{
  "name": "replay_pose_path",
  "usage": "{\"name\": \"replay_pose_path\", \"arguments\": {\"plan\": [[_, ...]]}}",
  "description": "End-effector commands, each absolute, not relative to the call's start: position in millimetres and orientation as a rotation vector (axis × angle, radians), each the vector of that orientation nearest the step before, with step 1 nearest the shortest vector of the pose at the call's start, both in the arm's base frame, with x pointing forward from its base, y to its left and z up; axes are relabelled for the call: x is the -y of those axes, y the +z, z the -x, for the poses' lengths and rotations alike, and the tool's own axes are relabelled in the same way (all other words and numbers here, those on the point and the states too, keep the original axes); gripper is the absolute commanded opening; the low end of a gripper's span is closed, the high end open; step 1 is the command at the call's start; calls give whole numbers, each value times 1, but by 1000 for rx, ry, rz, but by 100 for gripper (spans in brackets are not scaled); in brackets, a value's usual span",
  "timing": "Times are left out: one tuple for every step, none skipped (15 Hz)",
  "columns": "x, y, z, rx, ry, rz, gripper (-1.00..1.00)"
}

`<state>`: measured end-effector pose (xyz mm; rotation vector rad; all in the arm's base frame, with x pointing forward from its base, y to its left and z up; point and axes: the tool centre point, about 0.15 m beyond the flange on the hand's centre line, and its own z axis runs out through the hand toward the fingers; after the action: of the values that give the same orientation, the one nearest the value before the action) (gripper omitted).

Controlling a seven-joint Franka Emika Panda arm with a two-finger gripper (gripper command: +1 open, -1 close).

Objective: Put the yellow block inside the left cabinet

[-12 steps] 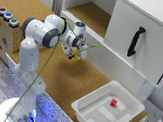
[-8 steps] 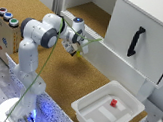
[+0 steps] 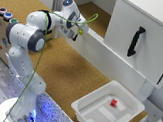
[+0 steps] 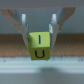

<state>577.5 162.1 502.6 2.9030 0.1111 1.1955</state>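
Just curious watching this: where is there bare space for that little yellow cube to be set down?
The left cabinet's cork floor looks bare beyond the hand holding the yellow block. The cork table between arm and white tray is open too. The tray holds a red block.

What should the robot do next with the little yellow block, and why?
Probably carry it a bit further forward, over the cabinet's cork floor, then let go. The gripper has the block pinched between its jaws, but the white front ledge is still ahead of it, so dropping now might miss the inside.
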Motion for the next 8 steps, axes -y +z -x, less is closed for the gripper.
{"name": "replay_pose_path", "arguments": {"plan": [[-187, 520, -679, -258, 1153, -2882, -100], [-191, 516, -687, -263, 1140, -2903, -100], [-195, 512, -692, -268, 1132, -2913, -100], [-199, 507, -697, -275, 1122, -2908, -100], [-203, 502, -700, -281, 1107, -2914, -100], [-204, 499, -698, -279, 1104, -2913, -100], [-206, 496, -696, -279, 1097, -2909, -100], [-206, 495, -692, -271, 1094, -2914, -100]]}}
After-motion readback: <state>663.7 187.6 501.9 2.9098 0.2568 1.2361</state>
